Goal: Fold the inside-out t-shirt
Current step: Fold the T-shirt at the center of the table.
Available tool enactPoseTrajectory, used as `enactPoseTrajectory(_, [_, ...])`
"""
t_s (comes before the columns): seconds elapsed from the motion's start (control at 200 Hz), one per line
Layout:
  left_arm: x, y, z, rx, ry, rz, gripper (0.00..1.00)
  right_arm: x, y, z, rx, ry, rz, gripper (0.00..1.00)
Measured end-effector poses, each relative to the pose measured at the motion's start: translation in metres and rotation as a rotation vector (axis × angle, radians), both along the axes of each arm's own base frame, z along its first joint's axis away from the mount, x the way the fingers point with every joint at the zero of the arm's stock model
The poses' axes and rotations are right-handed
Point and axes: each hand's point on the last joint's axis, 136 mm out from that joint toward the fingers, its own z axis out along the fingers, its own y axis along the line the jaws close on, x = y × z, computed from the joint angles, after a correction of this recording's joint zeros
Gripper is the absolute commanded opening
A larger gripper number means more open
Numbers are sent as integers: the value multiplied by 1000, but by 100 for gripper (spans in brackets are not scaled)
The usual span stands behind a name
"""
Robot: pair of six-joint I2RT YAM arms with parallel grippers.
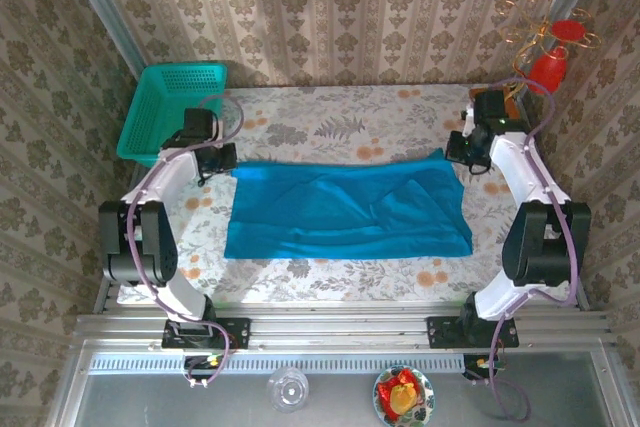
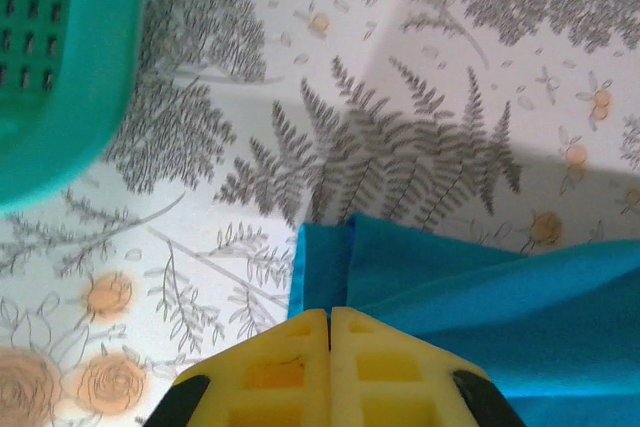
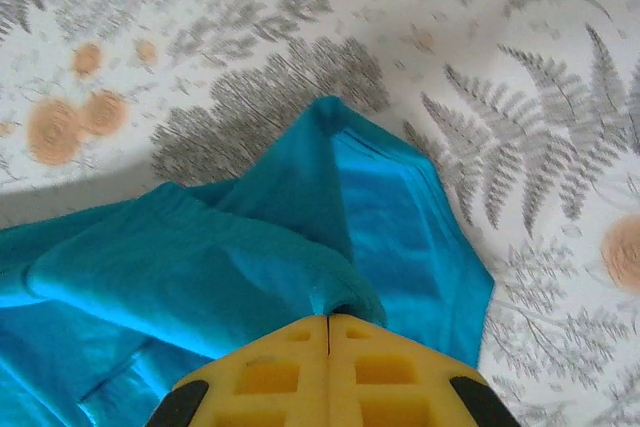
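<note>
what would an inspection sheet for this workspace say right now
surface: table under a floral cloth, flat, no spills seen
job's things: t-shirt spread as a wide band across the middle, wrinkled
clutter: green basket at the far left corner, apart from the shirt; red object with wire loops at the far right; clear glass and plate on the near ledge
grippers: left hand shut on the shirt's far left corner; right hand shut on its far right corner, cloth bunched at the tips
cables: purplish cable loops by the left wrist, clear of the shirt
surroundings: patterned wallpaper on three sides, metal rail in front
</note>
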Motion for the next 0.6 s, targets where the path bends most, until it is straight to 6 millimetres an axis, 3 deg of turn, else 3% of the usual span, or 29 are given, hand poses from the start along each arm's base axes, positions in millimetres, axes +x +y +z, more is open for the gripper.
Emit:
enactPoseTrajectory(0.19, [-11,3,-3,-34,-7,26,0,-19,-14,-11,0,24,-58,0])
enactPoseTrajectory(0.44, [-16,3,11,-71,-63,48,0,-36,-13,-17,10,19,-90,0])
enactPoseTrajectory(0.6, [-30,3,11,-87,-69,59,0,-54,-10,-24,26,30,-120,0])
